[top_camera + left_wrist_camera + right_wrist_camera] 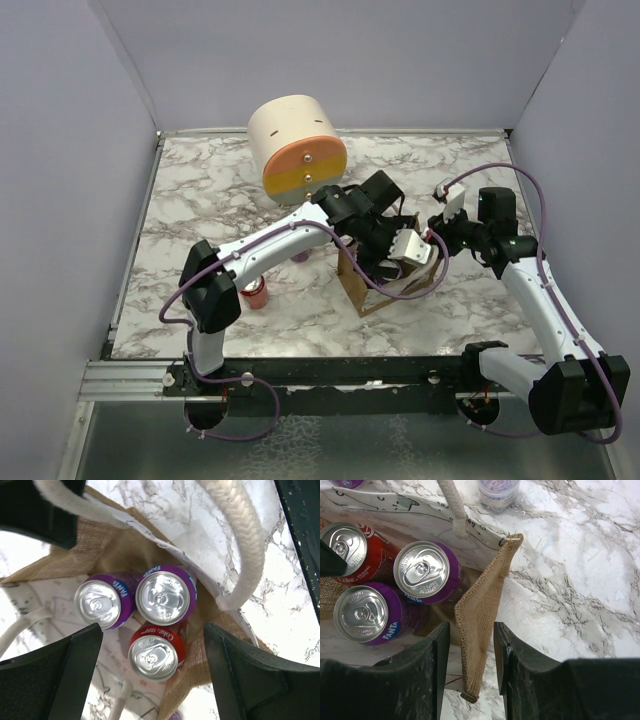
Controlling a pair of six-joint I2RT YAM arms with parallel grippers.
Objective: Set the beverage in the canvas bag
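Treat the canvas bag (372,292) as soft and unsupported: burlap walls that fold under light pressure, standing mid-table on the marble tabletop (200,190). Keep the mouth spread by the burlap side wall (479,615), standing loose between the part-open fingers of the right gripper (471,626). Note the left gripper (152,630) directly above the mouth, fingers wide apart and holding nothing. Avoid snagging the cream rope handle (240,540) looped across the opening.

Count three beverages upright inside: a purple Fanta can (162,597), a second Fanta can (102,602) touching it, and a red Coke can (152,657) just beside both.

Locate one more red can (256,293) outside the bag, upright on the tabletop close to the left arm — probably the next to load. Handle as rigid but thin-walled, fairly heavy if full, smooth and likely slippery. Grip across the cylindrical body near mid-height, never by the lid. Squeeze only enough to hold, to prevent denting. Lower vertically into whatever floor space remains — expect a tight fit against the cans inside.
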